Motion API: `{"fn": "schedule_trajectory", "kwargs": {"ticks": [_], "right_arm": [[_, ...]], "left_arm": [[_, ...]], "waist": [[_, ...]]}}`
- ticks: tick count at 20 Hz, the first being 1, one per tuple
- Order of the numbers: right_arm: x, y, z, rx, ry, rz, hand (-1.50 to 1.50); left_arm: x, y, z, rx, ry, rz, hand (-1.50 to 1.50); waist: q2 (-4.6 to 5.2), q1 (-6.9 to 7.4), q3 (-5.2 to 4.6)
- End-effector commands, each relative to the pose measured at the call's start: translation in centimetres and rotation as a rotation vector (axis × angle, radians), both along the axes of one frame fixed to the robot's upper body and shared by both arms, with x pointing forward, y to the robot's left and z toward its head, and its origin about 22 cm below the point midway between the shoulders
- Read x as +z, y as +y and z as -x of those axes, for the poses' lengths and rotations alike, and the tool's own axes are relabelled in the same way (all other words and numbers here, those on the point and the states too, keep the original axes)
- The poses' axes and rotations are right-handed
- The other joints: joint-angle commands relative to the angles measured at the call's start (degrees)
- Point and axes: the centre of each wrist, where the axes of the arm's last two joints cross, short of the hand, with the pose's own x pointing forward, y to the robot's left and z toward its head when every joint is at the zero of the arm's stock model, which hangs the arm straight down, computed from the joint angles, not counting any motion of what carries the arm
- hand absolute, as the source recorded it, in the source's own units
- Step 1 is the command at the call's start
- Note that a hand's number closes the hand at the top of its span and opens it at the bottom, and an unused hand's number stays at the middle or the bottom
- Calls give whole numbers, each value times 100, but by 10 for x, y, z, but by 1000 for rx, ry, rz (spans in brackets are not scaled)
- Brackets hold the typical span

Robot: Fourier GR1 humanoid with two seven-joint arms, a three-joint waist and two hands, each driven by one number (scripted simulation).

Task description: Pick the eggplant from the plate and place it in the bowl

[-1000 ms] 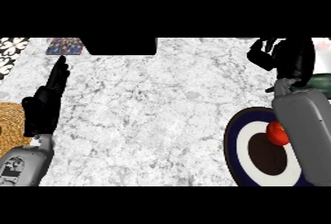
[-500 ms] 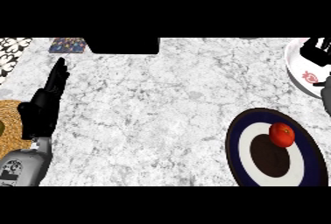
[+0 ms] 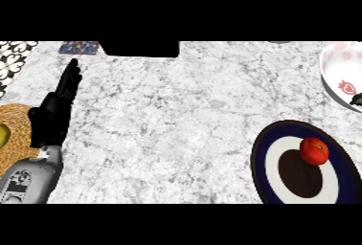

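**Status: L hand idle, dark item in bowl, red item on plate**

- L hand (image 3: 51,119): at view's left, fingers (image 3: 69,79) straight, together, pointing away from robot. Released, holding nothing, touching nothing I can see. Grey forearm (image 3: 27,179) comes in from lower-left corner.
- R hand: doesn't show in this view, so can't tell its fingers' state.
- Bowl (image 3: 336,72): white w/ pink print, far across counter (image 3: 184,124) to the right of the fingers, cut by view's right edge.
- Eggplant (image 3: 357,99): small dark shape lying in the bowl at the right edge. Prob. the eggplant, but mostly cut off, so not certain.
- Plate (image 3: 265,162): dark blue rim, white ring, dark centre. Well right of the fingers and nearer the robot, below the bowl in view.
- Round red item (image 3: 314,150): on the plate, right of its centre. Looks like a tomato.
- Woven mat (image 3: 16,129): just left of L hand's palm, w/ a yellow-green thing (image 3: 4,136) on it at the edge.
- Beyond fingertips: small blue patterned item (image 3: 78,47) and black block (image 3: 141,49) at counter's far side.
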Motion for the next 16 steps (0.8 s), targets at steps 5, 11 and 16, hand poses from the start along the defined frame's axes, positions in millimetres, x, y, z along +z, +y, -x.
{"fn": "schedule_trajectory", "kwargs": {"ticks": [5, 11, 16], "right_arm": [[-29, -35, 21, -50, 24, -167, 150], [-20, -51, 28, 118, -29, -308, -150], [-34, -49, 32, 155, -178, -318, -150]], "left_arm": [[-1, -19, 4, -30, -13, 23, 0], [9, 2, -1, -12, -6, 9, 0], [4, 6, 0, -7, -23, -5, 0]], "waist": [[50, 97, 25], [59, 88, 34], [59, 84, 29]]}}
